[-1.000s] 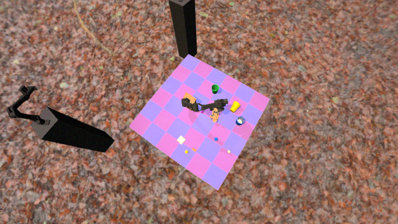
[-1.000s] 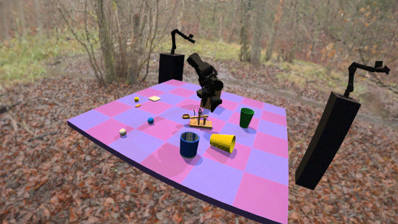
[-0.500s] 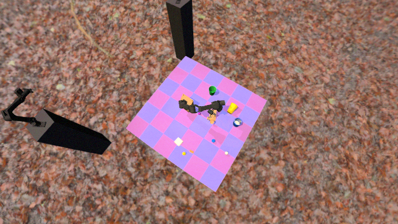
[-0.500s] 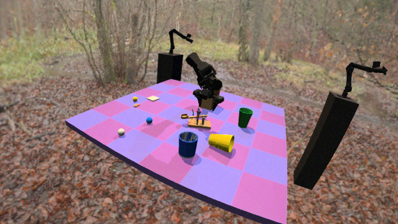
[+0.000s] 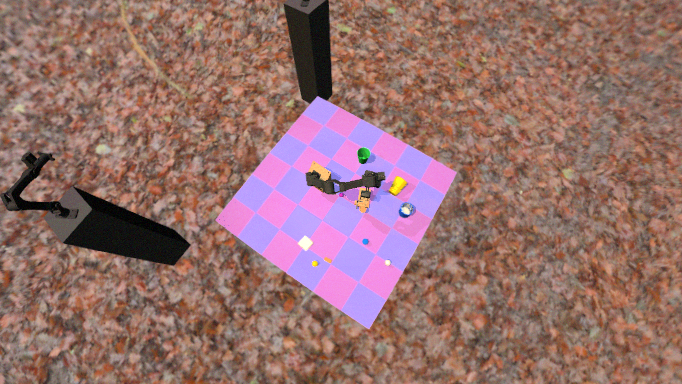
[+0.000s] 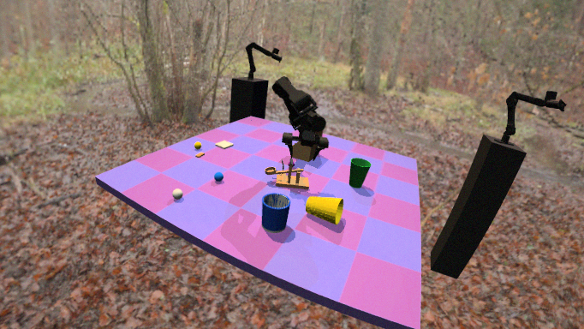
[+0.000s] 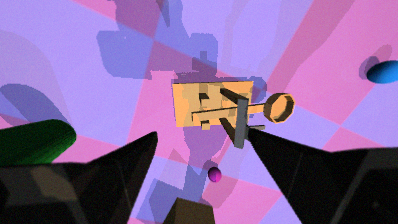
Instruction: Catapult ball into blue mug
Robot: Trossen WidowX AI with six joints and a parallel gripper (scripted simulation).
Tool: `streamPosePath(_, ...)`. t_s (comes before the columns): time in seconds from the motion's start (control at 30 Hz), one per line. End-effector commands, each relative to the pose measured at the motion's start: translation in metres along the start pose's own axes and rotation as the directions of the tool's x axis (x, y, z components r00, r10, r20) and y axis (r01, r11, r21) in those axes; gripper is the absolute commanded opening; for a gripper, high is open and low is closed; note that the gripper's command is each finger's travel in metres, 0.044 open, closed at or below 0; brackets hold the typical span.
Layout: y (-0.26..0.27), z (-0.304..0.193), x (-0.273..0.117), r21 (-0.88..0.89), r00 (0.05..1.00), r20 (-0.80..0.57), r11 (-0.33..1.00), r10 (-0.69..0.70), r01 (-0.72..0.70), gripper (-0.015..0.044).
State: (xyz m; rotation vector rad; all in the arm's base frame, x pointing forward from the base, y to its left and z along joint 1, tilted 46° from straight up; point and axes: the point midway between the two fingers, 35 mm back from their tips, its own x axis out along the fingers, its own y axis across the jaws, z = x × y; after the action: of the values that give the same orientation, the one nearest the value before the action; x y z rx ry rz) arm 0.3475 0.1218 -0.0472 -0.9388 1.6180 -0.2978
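Observation:
The wooden catapult (image 5: 363,205) (image 6: 292,182) (image 7: 185,107) stands upright; its spoon cup, at left in the exterior view, looks empty in the wrist view. Its arm lies across the view there, with the blue mug (image 5: 406,210) (image 6: 276,215) upright in front, off to the side. Small balls lie on the table: magenta (image 5: 341,195) (image 7: 214,174), blue (image 5: 365,241) (image 6: 218,176) (image 7: 385,72), white (image 5: 387,262) (image 6: 177,194) and yellow (image 5: 314,263) (image 6: 198,146). My gripper (image 7: 204,134) is open and empty, above and beside the catapult; dark catapult parts show near its right finger.
A yellow mug (image 5: 398,185) (image 6: 324,209) lies on its side near the blue mug. A green mug (image 5: 363,155) (image 6: 359,172) (image 7: 37,142) stands upright. A cream square (image 5: 305,243) (image 6: 223,145) and an orange piece (image 5: 327,260) (image 6: 199,154) lie beyond. Two black pillars carry other arms.

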Motion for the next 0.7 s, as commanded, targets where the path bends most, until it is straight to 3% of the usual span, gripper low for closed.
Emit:
streamPosePath(0.0, -0.0004, 0.0000, -0.0016, -0.149, 1.000, 0.003, 0.989, -0.002, 0.002, 0.0440)
streamPosePath(0.33, -0.0003, -0.0004, -0.0031, -0.476, 1.000, 0.004, 0.879, -0.002, 0.004, 0.0440)
streamPosePath(0.67, -0.0003, -0.0008, -0.0046, -0.747, 1.000, 0.006, 0.665, -0.003, 0.006, 0.0440)
